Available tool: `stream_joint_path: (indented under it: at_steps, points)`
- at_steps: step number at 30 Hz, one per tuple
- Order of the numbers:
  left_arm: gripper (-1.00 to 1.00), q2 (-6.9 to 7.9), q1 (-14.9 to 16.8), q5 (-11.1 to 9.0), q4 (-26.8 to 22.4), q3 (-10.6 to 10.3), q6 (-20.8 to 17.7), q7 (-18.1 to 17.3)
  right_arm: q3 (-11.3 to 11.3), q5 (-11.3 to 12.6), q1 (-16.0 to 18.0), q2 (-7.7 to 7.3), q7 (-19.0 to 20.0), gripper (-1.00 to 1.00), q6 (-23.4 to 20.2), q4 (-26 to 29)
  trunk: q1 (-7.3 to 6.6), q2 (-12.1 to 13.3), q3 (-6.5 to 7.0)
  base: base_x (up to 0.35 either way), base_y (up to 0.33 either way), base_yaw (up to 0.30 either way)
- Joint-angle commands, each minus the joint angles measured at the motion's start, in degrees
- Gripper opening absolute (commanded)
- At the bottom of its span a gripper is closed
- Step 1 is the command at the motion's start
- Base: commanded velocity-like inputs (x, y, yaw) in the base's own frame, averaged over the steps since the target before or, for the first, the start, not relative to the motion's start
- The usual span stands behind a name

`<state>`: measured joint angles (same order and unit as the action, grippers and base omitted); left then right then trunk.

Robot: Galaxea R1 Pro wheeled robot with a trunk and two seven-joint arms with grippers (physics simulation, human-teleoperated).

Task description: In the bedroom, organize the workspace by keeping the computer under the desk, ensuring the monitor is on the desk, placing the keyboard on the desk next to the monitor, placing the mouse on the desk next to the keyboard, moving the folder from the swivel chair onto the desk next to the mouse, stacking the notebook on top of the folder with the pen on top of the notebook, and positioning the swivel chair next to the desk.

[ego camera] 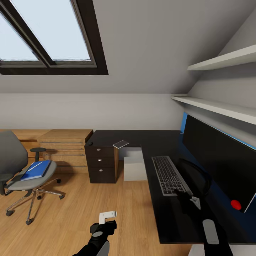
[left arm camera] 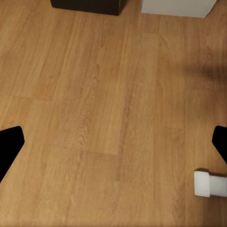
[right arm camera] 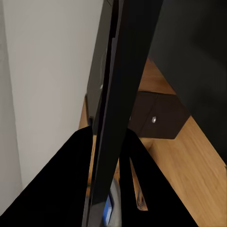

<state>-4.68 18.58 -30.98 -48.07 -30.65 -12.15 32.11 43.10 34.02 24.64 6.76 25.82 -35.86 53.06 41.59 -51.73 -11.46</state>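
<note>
Left end effector [ego camera: 106, 216] hangs low over the wooden floor [ego camera: 89, 206], empty. Right end effector [ego camera: 187, 200] holds the keyboard's [ego camera: 169, 175] near end up above the counter [ego camera: 160, 142], beside the monitor [ego camera: 217, 160]; folder [ego camera: 35, 170] lies on the swivel chair [ego camera: 21, 174]. Left wrist: fingertips [left arm camera: 9, 146] wide apart over bare floor. Right wrist: fingers [right arm camera: 61, 189] straddle the keyboard's thin edge, clamped.

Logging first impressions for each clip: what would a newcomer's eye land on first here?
Probably the big black monitor standing along the right side of the glossy black desk, with the keyboard held raised before it. Next, the bright blue folder on the grey swivel chair at left, over the wooden floor. A skylight fills the sloped ceiling above.
</note>
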Motion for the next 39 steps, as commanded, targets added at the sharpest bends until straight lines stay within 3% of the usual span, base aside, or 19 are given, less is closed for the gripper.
stream_joint_path:
  at_steps: [1,15,23,39]
  points:
    - [1.00,0.06,0.06,-0.31,-0.09,-0.16,-0.18,0.44,0.05,0.25,0.11,0.11,0.29,-1.00,-0.40,0.03,0.01,-0.06,-0.09,0.000,0.000,0.000]
    - [1.00,0.02,0.06,-0.31,-0.16,-0.19,-0.15,0.49,-0.47,0.32,0.10,0.20,0.20,-1.00,0.01,-0.06,0.01,-0.06,-0.09,0.118,0.000,0.000]
    - [1.00,0.02,0.06,-0.31,-0.18,-0.20,-0.15,0.49,-0.48,0.47,0.09,0.27,-3.49,-1.00,3.06,-0.67,0.01,-0.06,-0.09,0.007,0.000,0.000]
    - [1.00,0.02,0.06,-0.31,-0.18,-0.28,-0.15,0.57,-0.48,0.60,0.11,0.27,-4.19,-1.00,3.52,-1.02,0.01,-0.06,-0.09,0.015,-0.042,0.000]
